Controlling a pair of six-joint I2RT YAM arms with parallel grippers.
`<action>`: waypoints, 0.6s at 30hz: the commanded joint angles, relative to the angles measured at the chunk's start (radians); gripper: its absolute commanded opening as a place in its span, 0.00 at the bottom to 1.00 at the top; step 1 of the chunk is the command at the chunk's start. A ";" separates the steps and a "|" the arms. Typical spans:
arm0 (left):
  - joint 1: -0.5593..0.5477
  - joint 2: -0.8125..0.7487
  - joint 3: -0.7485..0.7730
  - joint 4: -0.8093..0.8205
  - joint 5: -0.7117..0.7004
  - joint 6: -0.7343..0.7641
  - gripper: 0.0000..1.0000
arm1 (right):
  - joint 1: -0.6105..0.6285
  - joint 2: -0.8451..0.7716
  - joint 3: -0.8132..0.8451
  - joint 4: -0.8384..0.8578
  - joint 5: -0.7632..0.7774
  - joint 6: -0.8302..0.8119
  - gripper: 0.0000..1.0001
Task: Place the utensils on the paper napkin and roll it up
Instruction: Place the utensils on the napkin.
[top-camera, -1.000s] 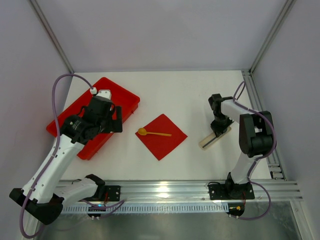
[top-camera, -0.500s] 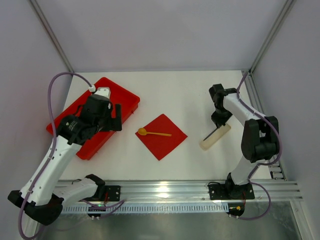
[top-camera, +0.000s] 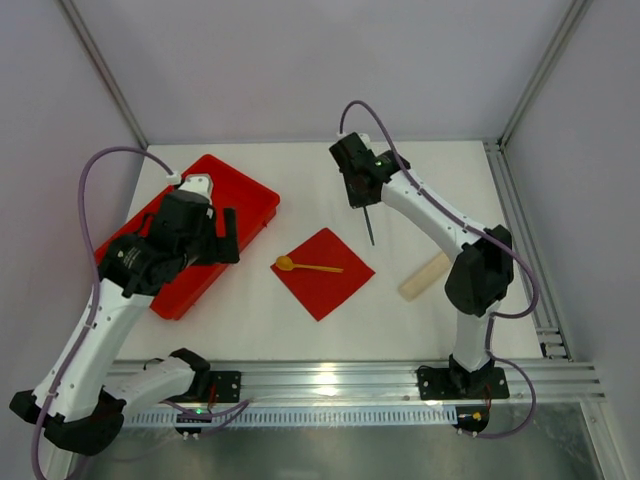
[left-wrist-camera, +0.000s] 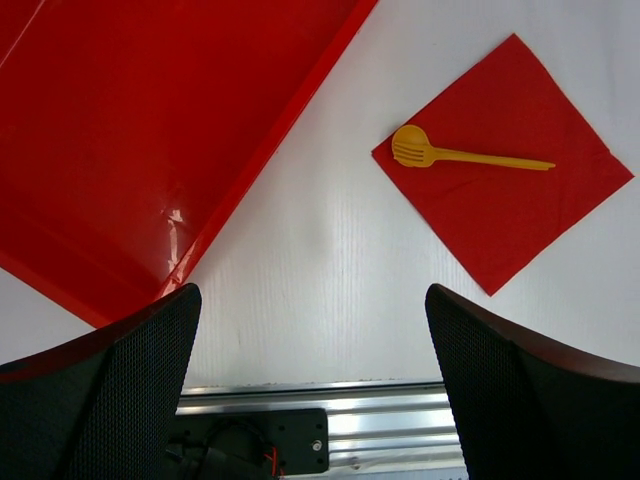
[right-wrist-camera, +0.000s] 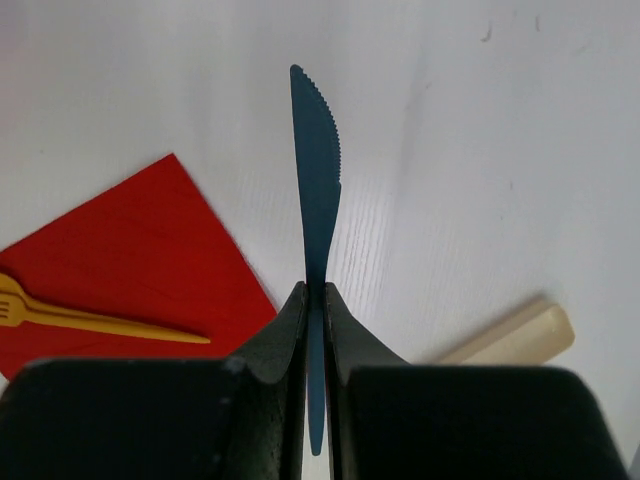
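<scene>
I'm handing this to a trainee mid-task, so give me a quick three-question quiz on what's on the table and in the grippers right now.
1. True or false: the yellow fork lies on the red napkin.
2. The right gripper holds: A) a blue knife, B) a spoon, C) nothing.
3. Fill in: the left gripper, near the red tray, is ____.
Key: 1 true; 2 A; 3 open.
</scene>
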 joint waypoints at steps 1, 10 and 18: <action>0.007 -0.010 0.070 -0.018 0.022 -0.021 0.95 | 0.015 -0.031 -0.077 0.116 -0.094 -0.262 0.04; 0.007 0.073 0.188 -0.036 0.024 -0.024 0.93 | 0.128 -0.055 -0.160 0.229 -0.241 -0.515 0.04; 0.007 0.090 0.263 -0.064 0.015 -0.024 0.93 | 0.234 -0.023 -0.111 0.231 -0.391 -0.618 0.04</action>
